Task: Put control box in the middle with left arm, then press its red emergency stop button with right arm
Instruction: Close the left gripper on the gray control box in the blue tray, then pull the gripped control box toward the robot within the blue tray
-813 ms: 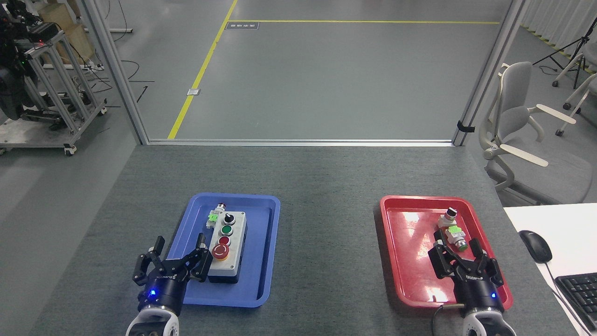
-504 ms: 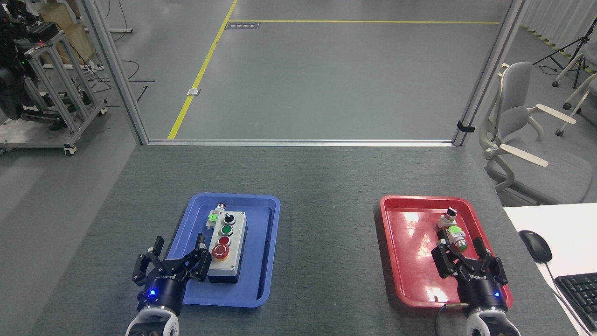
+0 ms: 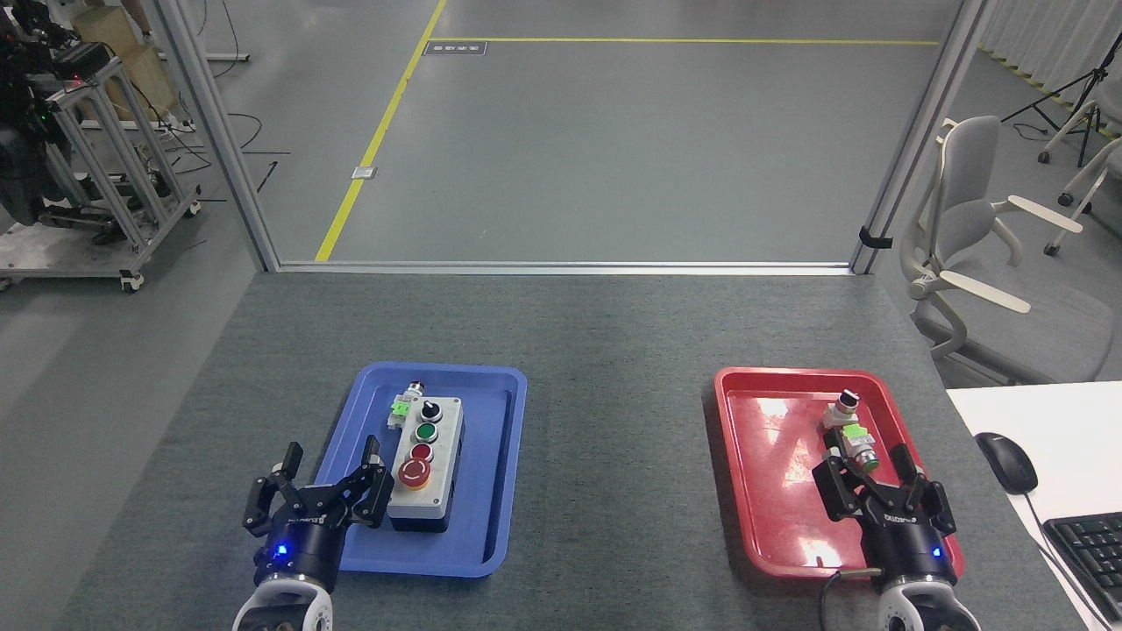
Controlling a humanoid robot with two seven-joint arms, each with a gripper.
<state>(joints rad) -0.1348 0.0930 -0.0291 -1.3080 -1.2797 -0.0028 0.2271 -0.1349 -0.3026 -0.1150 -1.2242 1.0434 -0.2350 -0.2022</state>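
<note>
Control box (image 3: 424, 463) is lying lengthwise in the blue tray (image 3: 500, 456) on the left part of the bench (image 3: 614, 333), its red emergency stop button (image 3: 414, 472) sitting toward the near end of its face, so the first step, bringing it to the middle, is not yet done. The left pincer (image 3: 320, 491) is hovering released, fingers spread, just beside the box's near left corner and over the tray's rim. To do this well, I judge the left pincer should be straddling the box across its narrow width, clear of the mushroom head, closing on the grey sides, then lifting high enough to clear the tray wall before carrying it right to the open bench between the two trays. The right pincer (image 3: 881, 495) is waiting released over the red tray (image 3: 754, 456), empty, near the loose switch parts (image 3: 848, 429). Compared with the earlier frames, the right pincer is sitting slightly further right, the left one a touch further left; the box is unmoved.
</note>
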